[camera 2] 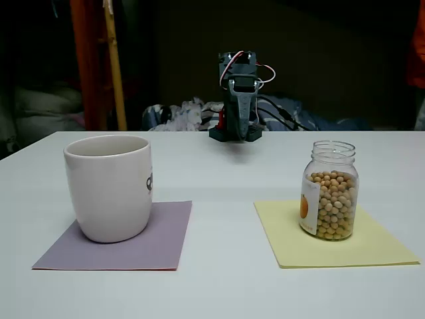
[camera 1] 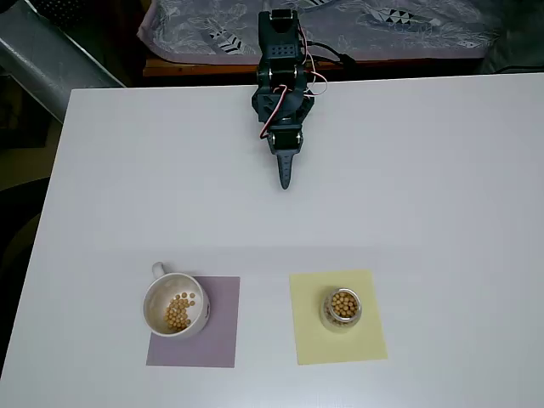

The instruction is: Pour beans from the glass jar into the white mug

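The glass jar (camera 1: pixel 342 308) (camera 2: pixel 330 190) stands upright on a yellow mat (camera 1: pixel 337 316) (camera 2: pixel 335 234), open-topped and mostly full of tan beans (camera 1: pixel 343 303) (camera 2: pixel 335 206). The white mug (camera 1: pixel 175 304) (camera 2: pixel 110 187) stands on a purple mat (camera 1: pixel 195 323) (camera 2: pixel 119 236) with a few beans (camera 1: pixel 180 311) in its bottom, its handle toward the far side in the overhead view. My dark gripper (camera 1: pixel 286 174) (camera 2: pixel 238 118) is folded back near the arm's base at the far edge of the table, fingers together, pointing toward the mats, well away from both vessels and holding nothing.
The white table (camera 1: pixel 425 187) has wide open surface between the arm and the mats. A patterned cloth (camera 1: pixel 357 25) lies behind the far edge. A grey duct (camera 1: pixel 51 59) sits beyond the top left corner in the overhead view.
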